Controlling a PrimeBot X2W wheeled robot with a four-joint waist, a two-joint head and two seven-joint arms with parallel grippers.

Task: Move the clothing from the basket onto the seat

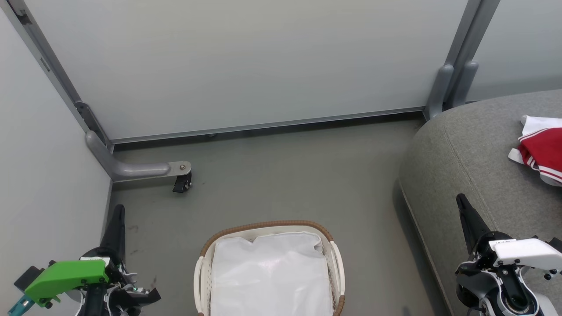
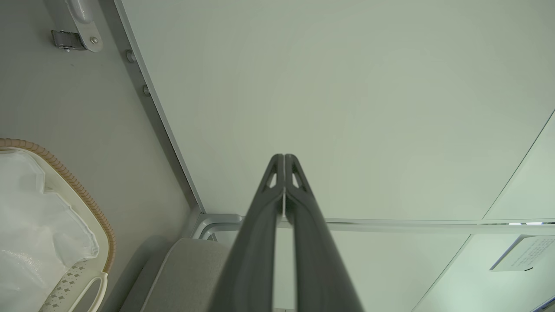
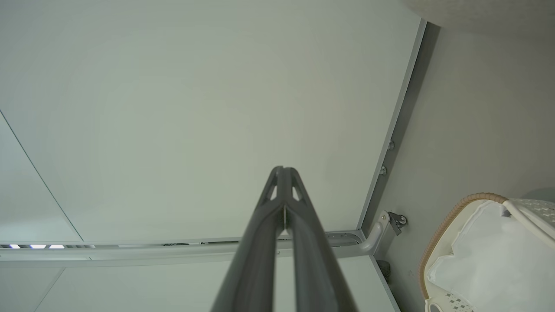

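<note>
Clothing [image 1: 542,149]: a crumpled red garment with white panels and thin white stripes lies on the seat [image 1: 474,149], at the far right edge of the head view, partly cut off by the frame. It rests on top of the grey cushion, well back from the cushion's rounded front corner.

Relation to jaws: the garment is apart from both grippers and touches neither. The right gripper [image 1: 460,198] stands nearer, in front of the seat's edge with its tip pointing up and away, below and left of the garment in the head view. The left gripper [image 1: 118,210] is well apart from it, at the far side of the scene beside the left wall panel [image 1: 48,175].

Jaw state: both pairs are clenched on nothing. In the left wrist view the two dark fingers [image 2: 260,225] meet at the tips; the right wrist view shows the same, fingers [image 3: 260,234] pressed together, aimed at the pale rear partition [image 1: 263,66].

Basket [image 1: 268,225]: on the grey floor [image 1: 285,175] between the two grippers, at the bottom centre of the head view, brown woven rim toward the partition. The plain white liner [image 1: 272,272] lies inside.

Surroundings: a grey partition foot with a black caster [image 1: 182,182] stands on the floor left of and beyond the basket.
</note>
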